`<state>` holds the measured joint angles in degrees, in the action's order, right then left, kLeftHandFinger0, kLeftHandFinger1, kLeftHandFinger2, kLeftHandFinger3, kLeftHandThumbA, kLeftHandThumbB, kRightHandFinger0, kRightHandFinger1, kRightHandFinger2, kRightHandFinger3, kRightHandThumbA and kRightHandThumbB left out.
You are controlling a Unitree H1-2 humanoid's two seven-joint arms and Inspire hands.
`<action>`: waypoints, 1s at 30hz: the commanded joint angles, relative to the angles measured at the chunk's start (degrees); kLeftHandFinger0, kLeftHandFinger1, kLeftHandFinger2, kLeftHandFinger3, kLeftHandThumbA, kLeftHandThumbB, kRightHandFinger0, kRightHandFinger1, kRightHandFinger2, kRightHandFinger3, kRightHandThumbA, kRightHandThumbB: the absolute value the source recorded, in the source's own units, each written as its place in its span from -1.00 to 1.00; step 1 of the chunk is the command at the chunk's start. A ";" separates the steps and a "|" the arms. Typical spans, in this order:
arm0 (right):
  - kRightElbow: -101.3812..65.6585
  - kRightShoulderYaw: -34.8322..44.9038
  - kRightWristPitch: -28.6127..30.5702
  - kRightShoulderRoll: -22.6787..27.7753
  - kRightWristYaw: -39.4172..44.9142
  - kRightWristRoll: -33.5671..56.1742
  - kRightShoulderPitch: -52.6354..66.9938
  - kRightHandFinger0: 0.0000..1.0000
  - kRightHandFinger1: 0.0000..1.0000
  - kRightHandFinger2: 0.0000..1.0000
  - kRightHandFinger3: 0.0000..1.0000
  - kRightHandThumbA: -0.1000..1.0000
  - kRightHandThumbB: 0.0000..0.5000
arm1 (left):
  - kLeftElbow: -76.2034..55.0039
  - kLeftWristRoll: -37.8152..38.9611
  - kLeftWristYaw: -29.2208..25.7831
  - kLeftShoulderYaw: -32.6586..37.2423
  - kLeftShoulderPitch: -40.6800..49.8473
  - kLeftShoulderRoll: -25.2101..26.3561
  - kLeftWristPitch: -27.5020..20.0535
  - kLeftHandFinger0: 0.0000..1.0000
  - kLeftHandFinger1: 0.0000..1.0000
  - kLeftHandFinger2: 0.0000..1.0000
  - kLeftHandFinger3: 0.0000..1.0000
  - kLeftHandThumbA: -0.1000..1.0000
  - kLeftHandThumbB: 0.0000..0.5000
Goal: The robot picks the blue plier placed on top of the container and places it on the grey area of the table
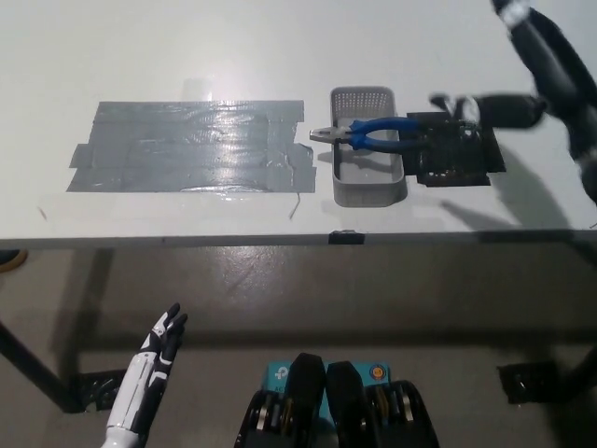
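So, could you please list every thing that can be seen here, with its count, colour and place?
Table: one, white, fills the upper half of the head view.
Grey area: one, grey tape patch, on the table left of the container.
Container: one, grey basket, on the table between the two patches.
Plier: one, blue handles, lies across the container's top, metal nose pointing left.
Black patch: one, black, on the table right of the container.
Floor: grey-brown, below the table edge.
Left hand: one, white, open, low at lower left, off the table.
Right hand: one, black, open, above the table at upper right, near the black patch.
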<state>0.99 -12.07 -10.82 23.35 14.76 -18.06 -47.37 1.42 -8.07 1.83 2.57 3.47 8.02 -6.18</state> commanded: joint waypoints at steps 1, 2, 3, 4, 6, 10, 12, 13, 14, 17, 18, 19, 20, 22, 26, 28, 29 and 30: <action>12.94 -8.38 -13.89 0.96 14.03 -5.59 -16.27 1.00 1.00 1.00 1.00 0.76 0.40 | -2.35 -1.59 0.25 0.45 -0.55 1.16 -1.57 1.00 1.00 1.00 1.00 1.00 -0.08; 14.54 -9.76 -13.52 0.91 14.20 -6.61 -17.35 1.00 1.00 1.00 1.00 0.82 0.43 | -2.29 -1.58 0.27 0.42 -0.66 1.20 -1.59 1.00 1.00 1.00 1.00 1.00 -0.11; 18.23 -12.40 -12.55 0.39 14.53 -8.80 -19.49 1.00 1.00 1.00 1.00 0.86 0.48 | -2.27 -1.72 0.27 0.45 -0.66 1.27 -1.62 1.00 1.00 1.00 1.00 1.00 -0.12; 20.17 -13.26 -12.20 -0.01 14.37 -8.84 -20.45 1.00 1.00 1.00 1.00 0.85 0.49 | -2.16 -1.90 0.19 0.49 -0.84 1.26 -1.58 1.00 1.00 1.00 1.00 1.00 -0.13; 24.94 -14.50 -12.12 -1.99 13.27 -8.86 -22.38 1.00 1.00 1.00 1.00 0.84 0.56 | -1.82 -2.18 -0.04 0.50 -1.07 1.26 -2.03 1.00 1.00 1.00 1.00 1.00 -0.14; 33.82 -16.14 -13.31 -5.49 12.23 -8.16 -26.25 1.00 1.00 1.00 1.00 0.81 0.59 | -1.71 -2.93 -0.23 0.70 -1.45 1.17 -1.97 1.00 1.00 1.00 1.00 1.00 -0.14; 36.91 -17.06 -13.52 -6.57 12.35 -8.47 -27.60 1.00 1.00 1.00 1.00 0.85 0.60 | -1.94 -3.03 -0.31 0.64 -1.46 1.09 -1.61 1.00 1.00 1.00 1.00 1.00 -0.14; 38.96 -18.24 -12.74 -7.15 12.16 -9.39 -28.42 1.00 1.00 1.00 1.00 0.88 0.62 | -2.04 -3.15 -0.30 0.62 -1.53 1.16 -1.58 1.00 1.00 1.00 1.00 1.00 -0.14; 40.24 -18.79 -12.17 -7.43 11.81 -9.77 -28.91 1.00 1.00 1.00 1.00 0.92 0.62 | -2.07 -3.38 -0.31 0.57 -1.81 1.26 -1.36 1.00 1.00 1.00 1.00 1.00 -0.16; 43.03 -19.58 -11.49 -8.33 11.12 -10.32 -29.43 1.00 1.00 1.00 1.00 0.95 0.58 | -2.22 -4.72 -0.53 0.59 -1.99 1.58 -0.85 1.00 1.00 1.00 1.00 1.00 -0.24; 43.30 -19.90 -11.72 -8.52 11.23 -10.69 -29.31 1.00 1.00 1.00 1.00 0.98 0.57 | -2.13 -5.39 -0.60 0.66 -2.18 1.83 -1.01 1.00 1.00 1.00 1.00 1.00 -0.31; 44.16 -20.28 -11.24 -8.75 11.34 -10.96 -29.54 1.00 1.00 1.00 1.00 1.00 0.55 | -2.36 -5.84 -0.50 0.76 -2.34 1.95 -0.43 1.00 1.00 1.00 1.00 1.00 -0.34; 44.99 -20.94 -10.84 -8.96 11.49 -11.50 -29.78 1.00 1.00 1.00 1.00 1.00 0.56 | -2.60 -5.94 -0.43 0.74 -2.43 1.89 0.03 1.00 1.00 1.00 1.00 1.00 -0.38; 46.30 -22.70 -10.63 -9.42 12.65 -12.81 -30.29 1.00 1.00 1.00 1.00 1.00 0.53 | -2.60 -5.76 -0.23 0.71 -2.55 1.89 0.15 1.00 1.00 1.00 1.00 1.00 -0.47; 48.84 -23.89 -9.60 -10.46 12.42 -13.42 -31.10 1.00 1.00 1.00 1.00 1.00 0.57 | -3.15 -5.73 0.05 0.51 -2.83 1.85 1.53 1.00 1.00 1.00 1.00 1.00 -0.62; 49.28 -24.25 -9.50 -10.74 12.18 -13.70 -30.98 1.00 1.00 1.00 1.00 1.00 0.58 | -3.08 -5.92 -0.10 0.44 -3.02 1.74 1.85 1.00 1.00 1.00 1.00 1.00 -0.66; 48.69 -24.09 -10.35 -10.91 12.62 -13.63 -30.65 1.00 1.00 1.00 1.00 1.00 0.53 | -3.04 -6.03 -0.20 0.39 -3.17 1.67 2.05 1.00 1.00 1.00 1.00 1.00 -0.69; 47.71 -24.11 -10.61 -10.92 12.56 -13.85 -29.98 1.00 1.00 1.00 1.00 1.00 0.48 | -3.31 -6.24 -0.18 0.36 -3.02 1.76 2.39 1.00 1.00 1.00 1.00 1.00 -0.69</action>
<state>50.23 -36.08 -21.66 12.77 26.85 -29.61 -73.06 0.32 -13.11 1.83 2.95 1.26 9.11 -4.82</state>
